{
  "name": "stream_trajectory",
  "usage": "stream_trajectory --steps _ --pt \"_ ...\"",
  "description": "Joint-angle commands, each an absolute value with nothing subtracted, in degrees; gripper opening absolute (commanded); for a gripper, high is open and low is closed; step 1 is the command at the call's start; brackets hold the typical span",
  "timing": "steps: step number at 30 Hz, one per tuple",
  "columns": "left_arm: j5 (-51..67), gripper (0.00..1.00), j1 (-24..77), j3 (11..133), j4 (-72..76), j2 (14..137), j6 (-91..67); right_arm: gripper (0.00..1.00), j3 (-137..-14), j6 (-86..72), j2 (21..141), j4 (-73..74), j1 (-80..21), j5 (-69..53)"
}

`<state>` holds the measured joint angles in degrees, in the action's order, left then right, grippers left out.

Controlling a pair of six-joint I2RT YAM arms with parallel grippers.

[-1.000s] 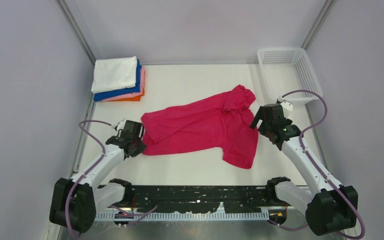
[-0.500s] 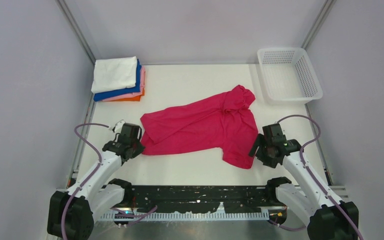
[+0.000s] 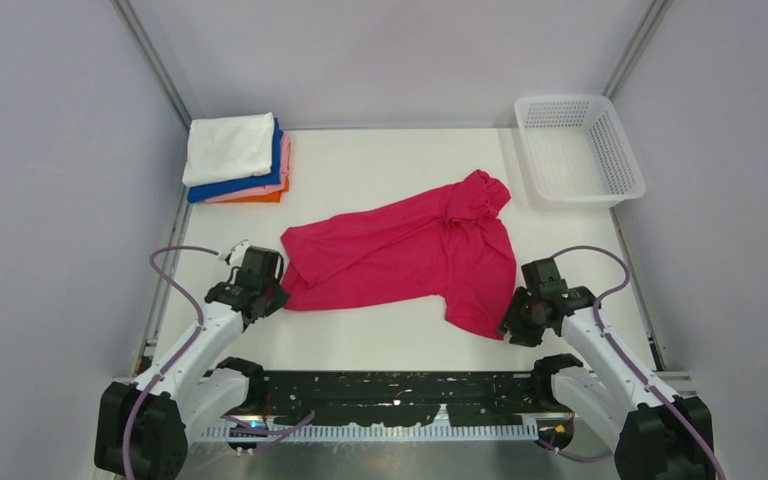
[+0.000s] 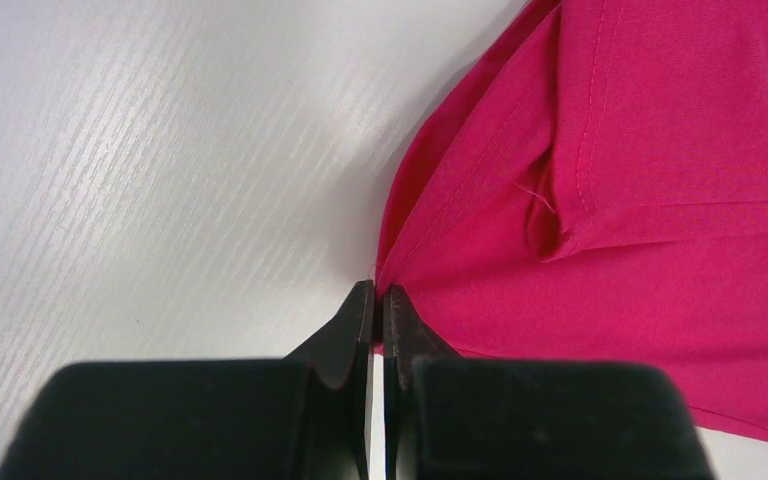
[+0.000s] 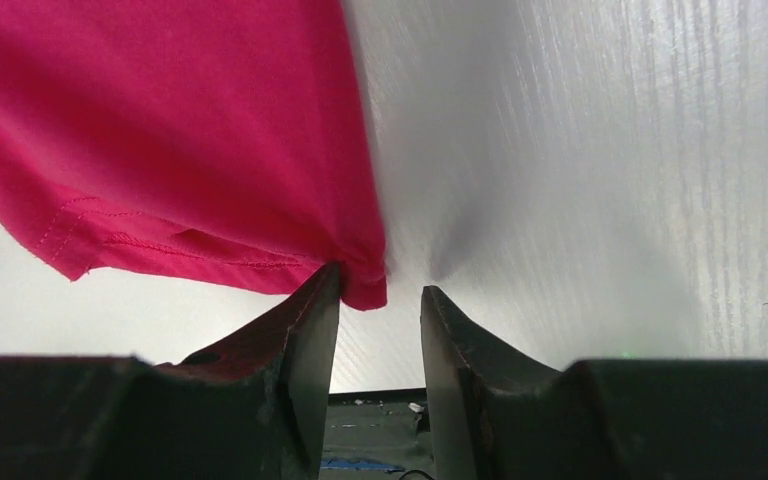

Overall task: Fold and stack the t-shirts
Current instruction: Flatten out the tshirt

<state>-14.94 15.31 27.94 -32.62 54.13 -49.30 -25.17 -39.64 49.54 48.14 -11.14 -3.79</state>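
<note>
At the near edge of the table (image 3: 380, 340) both arms reach forward and lie low, one at each side of a magenta shirt (image 3: 400, 255). The left gripper (image 4: 375, 292) has its fingers pressed together, and the near left corner of the shirt runs to a point right between the tips, so it pinches that corner. From there one edge of the cloth climbs away to the far right, and a stitched hem and a small fold show just beyond the tips.

The right gripper (image 5: 380, 290) sits at the near right corner of the shirt with its fingers partly apart, a narrow gap between them. The hemmed corner of the cloth hangs into that gap and touches the left finger (image 5: 310, 310); the right finger stands apart from it, over bare table.

The shirt itself lies spread but crumpled in the middle of the table, slanting from near left to far right, with a bunched lump at its far right end.

Farther back, in the far left corner, is a stack of folded shirts (image 3: 230, 148): white on top, then blue, pink and orange at the bottom. In the far right corner stands a white mesh basket (image 3: 617, 150), well apart from the magenta shirt.
</note>
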Motion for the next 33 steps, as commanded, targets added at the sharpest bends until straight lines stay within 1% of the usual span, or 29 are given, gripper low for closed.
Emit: stream_trajectory --steps 1,7,9,10,11,12,13,16,22,27,33 --pt "-15.27 0.0 15.47 27.66 -32.04 54.18 -48.87 0.4 -23.74 -40.85 50.21 44.18 -11.19 -5.06" --pt "-15.29 0.0 15.47 27.53 -32.1 53.88 -49.04 0.31 -22.79 -40.2 52.07 41.91 -11.32 -3.75" --pt "-15.36 0.0 15.48 27.65 -32.36 53.37 -49.04 0.26 -22.87 -39.8 52.1 40.96 -11.34 -3.01" --pt "-15.46 0.0 15.51 27.64 -32.44 53.1 -49.04 0.19 -22.9 -39.63 52.2 40.56 -11.34 -2.82" --pt "-15.53 0.0 15.47 27.68 -32.63 52.74 -49.04 0.16 -22.93 -39.15 52.38 39.43 -11.34 -2.73" --pt "-15.55 0.0 15.47 27.76 -32.78 52.26 -49.04 0.09 -22.93 -38.96 52.38 38.7 -11.32 -2.77" --pt "-15.47 0.0 15.47 27.87 -32.98 51.75 -49.04 0.06 -22.87 -38.55 52.29 36.96 -11.33 -2.87" --pt "-13.89 0.0 15.47 29.0 -34.15 50.33 -48.87 0.05 -23.69 -37.09 50.31 33.78 -11.34 -2.09" --pt "-8.76 0.0 15.58 34.11 -37.19 44.8 -49.3 0.05 -30.94 -34.26 44.71 29.09 -11.33 4.18" --pt "-9.23 0.0 15.59 41.3 -38.69 41.1 -48.87 0.05 -42.11 -32.98 44.23 28.17 -11.26 9.87" --pt "-11.52 0.0 15.56 55.33 -42.56 42.14 -46.78 0.05 -56.08 -30.03 44.15 27.58 -11.2 18.23"
